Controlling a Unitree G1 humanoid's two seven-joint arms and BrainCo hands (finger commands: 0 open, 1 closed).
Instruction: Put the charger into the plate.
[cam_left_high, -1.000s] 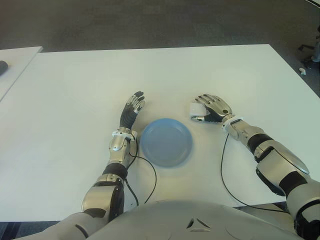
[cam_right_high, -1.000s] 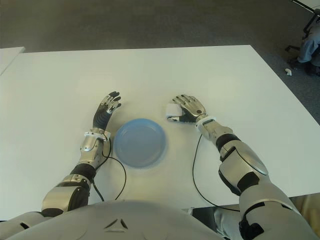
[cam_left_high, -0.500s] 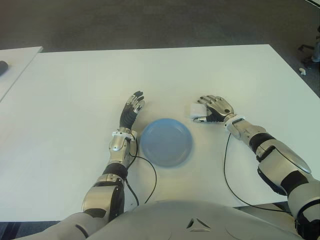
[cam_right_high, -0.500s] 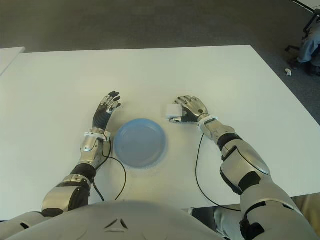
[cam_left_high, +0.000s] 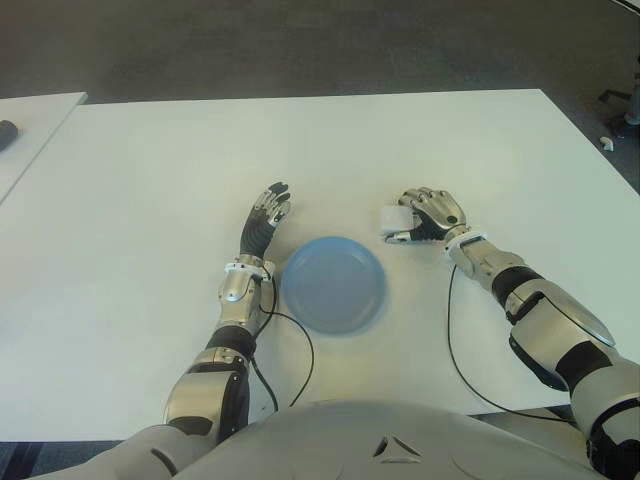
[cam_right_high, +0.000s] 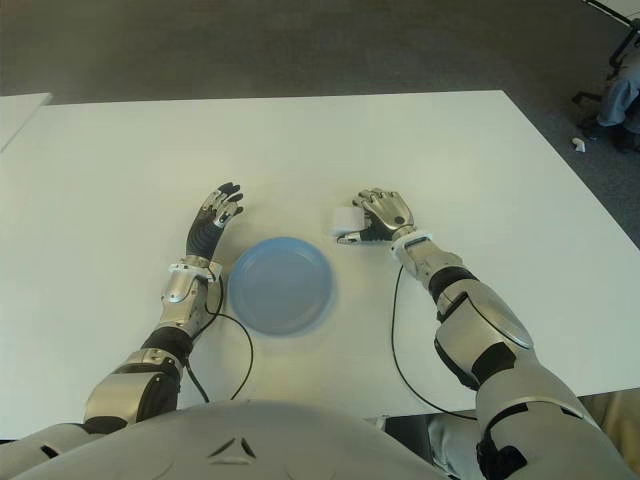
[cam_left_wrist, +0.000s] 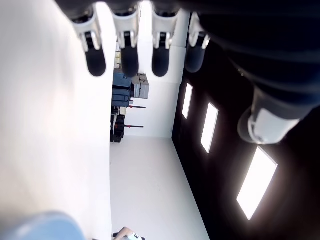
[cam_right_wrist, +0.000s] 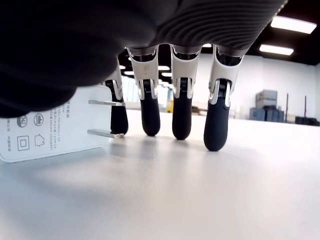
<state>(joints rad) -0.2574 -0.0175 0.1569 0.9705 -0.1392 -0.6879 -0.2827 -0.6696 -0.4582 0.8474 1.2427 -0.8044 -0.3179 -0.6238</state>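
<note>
Two hands show on the white desk, one on each side of a blue plate; the right hand sits at about 2 o'clock from the plate, palm down, its fingers curled so the tips touch the desk, closing around the white charger; the white charger lies on the desk between that hand's thumb and fingers, on its plate side, prongs pointing toward the fingertips, and well outside the plate; the left hand shows at about 10 o'clock from the plate, fingers straight and spread, holding nothing; a black cable trails from the right wrist.
</note>
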